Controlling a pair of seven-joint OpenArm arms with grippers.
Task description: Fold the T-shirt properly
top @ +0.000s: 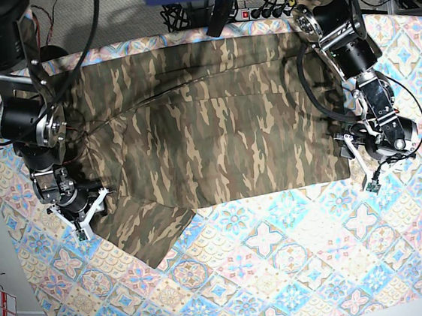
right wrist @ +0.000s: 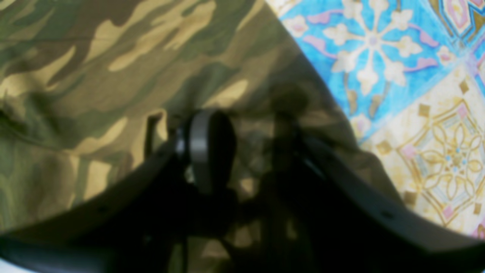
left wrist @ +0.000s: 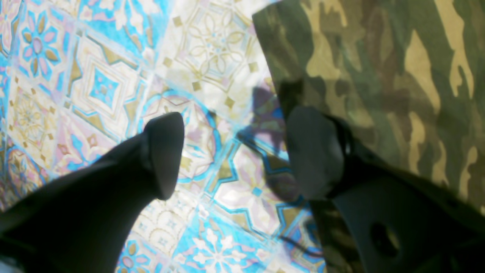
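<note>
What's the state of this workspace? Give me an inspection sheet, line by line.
Surface: tablecloth in blue-and-pink tile print covers the table.
Job's things: T-shirt spread out, one sleeve sticking out at the near edge.
Clutter: nothing seen on the cloth.
Grippers: left claw open over the shirt's edge, holding nothing; right claw down on the camouflage cloth, grip unclear.
Cables: black leads run along the arms over the shirt.
Surroundings: power strip and wiring behind the table.
</note>
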